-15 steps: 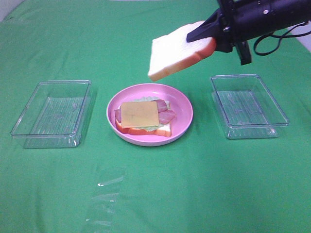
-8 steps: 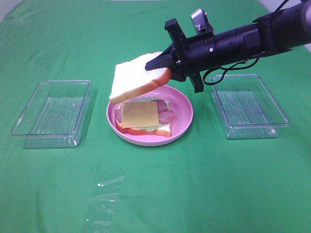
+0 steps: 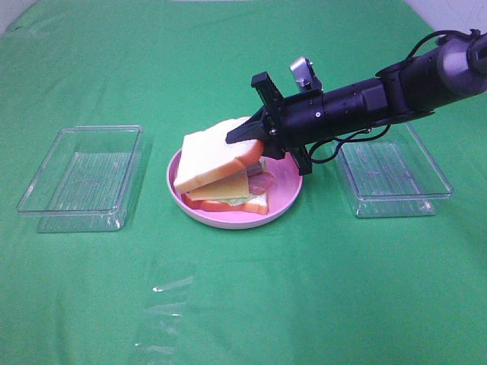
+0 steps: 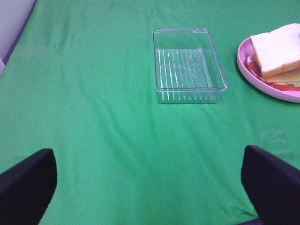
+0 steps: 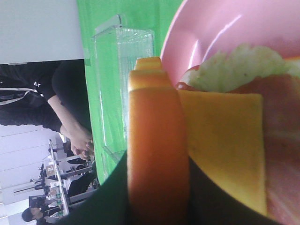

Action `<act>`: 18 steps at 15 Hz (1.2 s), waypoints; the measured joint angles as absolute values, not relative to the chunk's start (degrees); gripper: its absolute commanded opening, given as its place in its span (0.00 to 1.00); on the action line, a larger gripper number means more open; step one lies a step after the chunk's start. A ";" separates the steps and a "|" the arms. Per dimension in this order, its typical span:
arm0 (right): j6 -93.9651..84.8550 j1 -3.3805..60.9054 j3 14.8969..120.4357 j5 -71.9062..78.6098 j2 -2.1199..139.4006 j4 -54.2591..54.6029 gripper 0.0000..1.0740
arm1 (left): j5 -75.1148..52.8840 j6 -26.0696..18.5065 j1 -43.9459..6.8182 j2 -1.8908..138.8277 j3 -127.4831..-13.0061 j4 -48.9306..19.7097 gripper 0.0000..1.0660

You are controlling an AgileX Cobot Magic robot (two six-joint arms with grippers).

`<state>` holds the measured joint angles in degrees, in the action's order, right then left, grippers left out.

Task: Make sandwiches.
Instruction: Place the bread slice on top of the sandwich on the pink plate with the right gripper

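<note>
Right gripper (image 3: 251, 144): centre of the high view, fingers clamped on the crust edge of the top bread slice (image 3: 213, 154).
Top bread slice: tilted, right edge raised in the grip, left edge lowered onto the stack (image 3: 224, 185).
Sandwich stack (image 3: 232, 199): bread, lettuce, bacon and cheese, on the pink plate (image 3: 285, 194), centre of frame.
Left gripper (image 4: 150, 187): fingers spread wide, nothing between them, above bare green cloth (image 3: 319, 296).
Trays: one clear tray (image 3: 84, 179) at left of the plate, another (image 3: 392, 175) at right, under the right arm.
</note>
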<state>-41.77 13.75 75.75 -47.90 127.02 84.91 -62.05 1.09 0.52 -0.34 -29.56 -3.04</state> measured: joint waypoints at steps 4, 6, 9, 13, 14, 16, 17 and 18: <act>-41.83 13.75 75.75 -47.27 127.83 84.28 0.16 | -62.05 1.09 0.52 -0.34 -29.56 -3.04 0.94; -41.83 13.75 75.75 -46.81 127.83 83.71 0.36 | -62.05 1.09 0.52 -0.34 -29.56 -3.04 0.94; -41.08 13.75 75.75 -46.01 127.83 81.42 0.63 | -62.05 1.09 0.52 -0.34 -29.56 -3.04 0.94; -36.10 13.75 75.75 -43.89 126.45 71.62 0.64 | -62.05 1.09 0.52 -0.34 -29.56 -3.04 0.94; -34.49 13.75 75.75 -43.20 125.76 68.75 0.64 | -62.05 1.09 0.52 -0.34 -29.56 -3.04 0.94; -31.51 13.75 75.75 -41.48 123.70 63.60 0.64 | -62.05 1.09 0.52 -0.34 -29.56 -3.04 0.94; -30.19 13.75 75.75 -40.91 122.90 61.36 0.64 | -62.05 1.09 0.52 -0.34 -29.56 -3.04 0.94; -28.71 13.75 75.75 -40.74 122.44 59.24 0.64 | -62.05 1.09 0.52 -0.34 -29.56 -3.04 0.94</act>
